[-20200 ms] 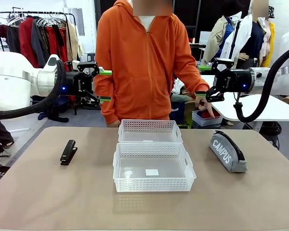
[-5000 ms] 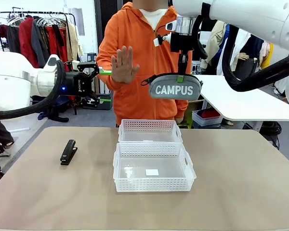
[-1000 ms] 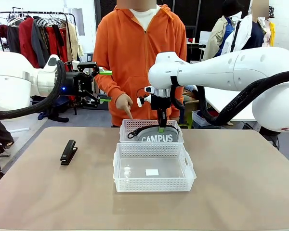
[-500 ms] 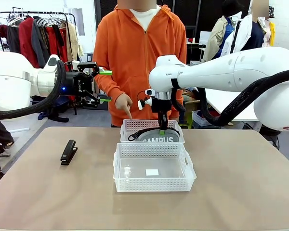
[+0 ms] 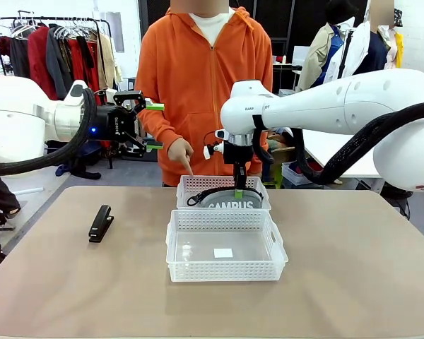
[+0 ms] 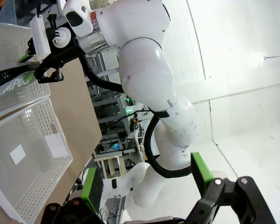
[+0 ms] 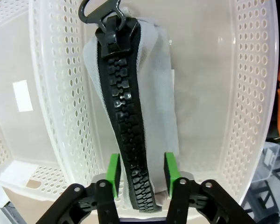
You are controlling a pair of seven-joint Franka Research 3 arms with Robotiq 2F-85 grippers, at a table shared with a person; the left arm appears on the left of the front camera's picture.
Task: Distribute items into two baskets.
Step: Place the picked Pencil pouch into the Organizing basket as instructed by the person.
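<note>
Pouch (image 7: 161,112) lies in far basket (image 5: 198,185), zipper (image 7: 128,121) up. Right gripper (image 7: 141,163): pads (image 7: 113,170) straddle zipper, parted, apparently clear of it, so released. Left gripper (image 5: 154,127) spread wide, empty. Stapler (image 5: 100,222) on table (image 5: 56,282).

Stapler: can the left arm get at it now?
Probably yes. The stapler lies alone on the table's left side, the left gripper hangs open nearby, and the right gripper is over the far basket.

Above the near basket (image 5: 226,270) I had clear room straight down into it. Just behind it, the far basket (image 5: 191,185) was taken up by the pouch (image 5: 230,201), with my right gripper (image 5: 238,191) straddling the pouch and the person's hand (image 5: 180,150) over the far basket's left corner. Well to the left of the near basket lay the stapler (image 5: 100,222).
</note>
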